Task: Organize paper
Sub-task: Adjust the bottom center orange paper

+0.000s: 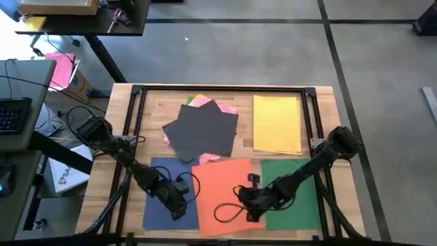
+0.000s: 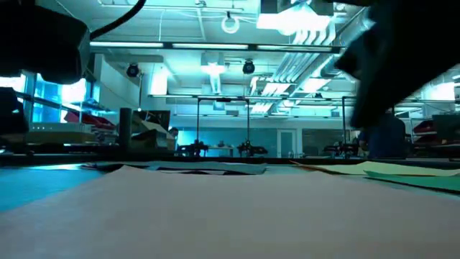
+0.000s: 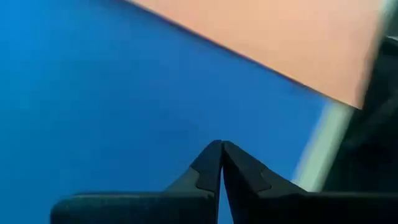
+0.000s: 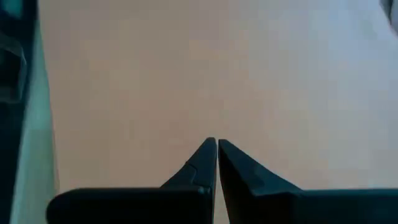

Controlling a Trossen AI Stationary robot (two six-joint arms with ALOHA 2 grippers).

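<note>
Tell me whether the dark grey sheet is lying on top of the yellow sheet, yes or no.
No. In the high view the dark grey sheet lies apart from the yellow sheet, with bare wood between them.

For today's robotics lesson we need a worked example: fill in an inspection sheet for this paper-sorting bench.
Surface: wooden table with a black frame.
Job's things: yellow sheet, green sheet, orange sheet and blue sheet lie flat; dark grey sheet tops a skewed pile.
Clutter: nothing seen.
Grippers: left claw shut over the blue sheet; right claw shut over the orange sheet.
Cables: loop on the orange sheet.
Surroundings: desk with keyboard beside the table.
</note>
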